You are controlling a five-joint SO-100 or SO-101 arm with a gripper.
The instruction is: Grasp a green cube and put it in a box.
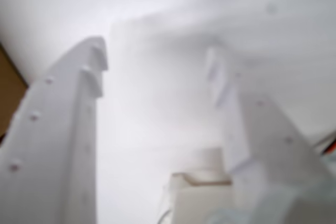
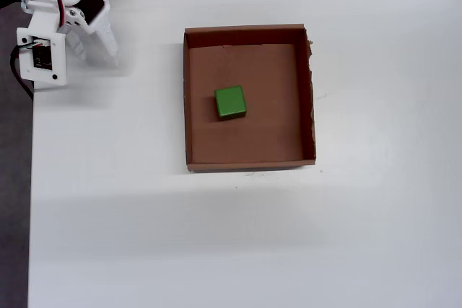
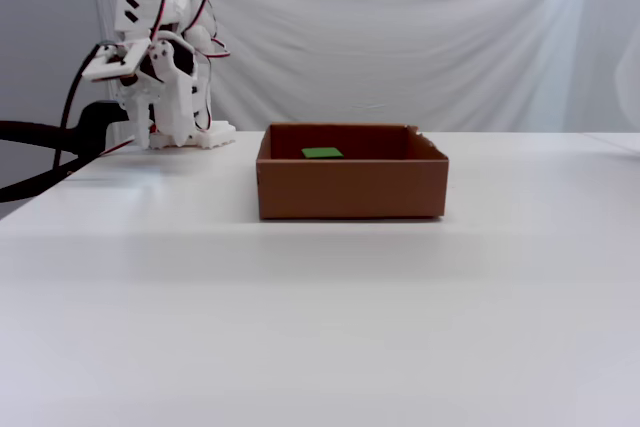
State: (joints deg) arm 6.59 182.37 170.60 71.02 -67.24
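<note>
A: Where's the cube [image 2: 231, 102] right now?

B: You're looking at it inside the box [image 2: 249, 156]. In the overhead view it sits flat on the cardboard bottom, left of the middle and a little toward the far wall, touching no wall. The fixed view shows only its green top [image 3: 322, 153] over the box's front wall [image 3: 350, 190].

A: And the end effector?

B: Your end effector [image 2: 94, 52] is folded back near the arm's base at the upper left of the overhead view, well apart from the box. In the wrist view the 2 fingers [image 1: 58, 145] stand spread with bare white surface [image 1: 157, 129] between them. It grips nothing.

A: So which way does the cube lie from it?

B: In the overhead view, to the right and somewhat down, with the box's left wall between them. There is only 1 arm, so nothing to choose there. The cube is about square, so it has no long axis to line up with; its sides run nearly parallel to the box walls, turned just slightly.

A: What's left for me to do?

B: By my reading, little. The cube is already in the box, so the task looks done and the arm looks parked. If you did reach again, you would have to come over that left wall from above.
</note>
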